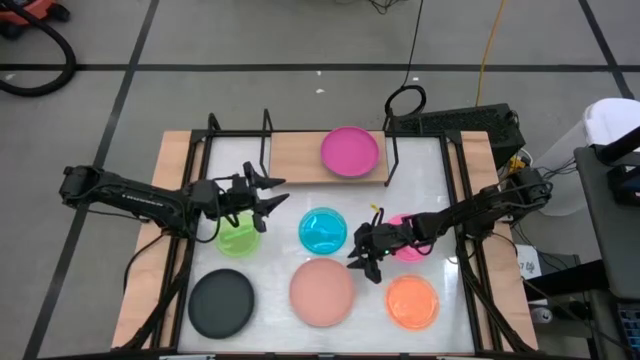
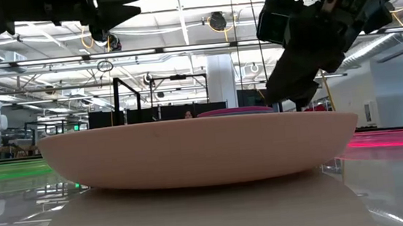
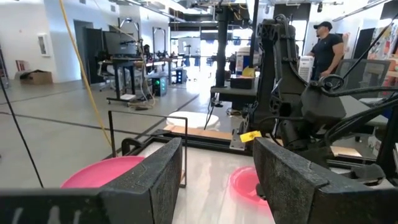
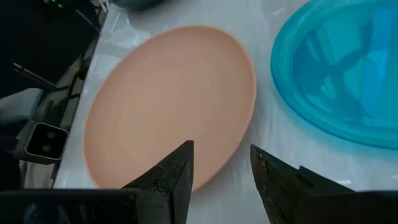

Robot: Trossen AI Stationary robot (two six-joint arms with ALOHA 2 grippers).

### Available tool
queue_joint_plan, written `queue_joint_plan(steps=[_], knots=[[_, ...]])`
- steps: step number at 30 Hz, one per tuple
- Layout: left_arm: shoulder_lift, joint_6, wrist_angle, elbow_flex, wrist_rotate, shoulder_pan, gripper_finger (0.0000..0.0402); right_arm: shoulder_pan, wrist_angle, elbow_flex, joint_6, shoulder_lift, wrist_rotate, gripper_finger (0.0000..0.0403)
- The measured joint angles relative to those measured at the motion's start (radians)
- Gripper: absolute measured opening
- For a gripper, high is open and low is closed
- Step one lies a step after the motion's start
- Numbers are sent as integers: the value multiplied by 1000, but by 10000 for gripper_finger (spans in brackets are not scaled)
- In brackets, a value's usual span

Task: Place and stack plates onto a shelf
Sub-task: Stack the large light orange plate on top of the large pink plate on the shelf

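Observation:
The shelf is a light-wood board with black uprights at the table's far edge, and a magenta plate lies flat on it. My left gripper hovers open above the table beside a green plate and points toward my right arm; its wrist view shows the magenta plate ahead. My right gripper is open, raised over the far right edge of the salmon plate, between it and the cyan plate. Both plates lie flat on the table.
A pink plate lies partly under my right arm. An orange plate and a black plate lie near the table's near edge. The salmon plate fills the low view. A person stands in the room beyond the table.

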Motion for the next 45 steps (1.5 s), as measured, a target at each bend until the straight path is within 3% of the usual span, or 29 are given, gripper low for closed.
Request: queue_joint_plan(steps=[10, 21, 32, 36, 42, 45], knots=[[0, -1, -2, 0, 0, 0, 202, 6, 16, 1, 32, 69, -26, 139], [0, -7, -36, 0, 0, 0, 202, 4, 14, 118, 26, 215, -107, 139], [0, -10, -53, 0, 0, 0, 202, -10, -23, 128, 21, 247, -109, 137], [0, -10, -53, 0, 0, 0, 202, -18, -23, 128, -3, 244, -108, 110], [0, -10, -53, 0, 0, 0, 202, -29, -3, 128, -57, 244, -108, 19], [0, -11, -54, 0, 0, 0, 202, -30, 3, 128, -81, 243, -110, 7]])
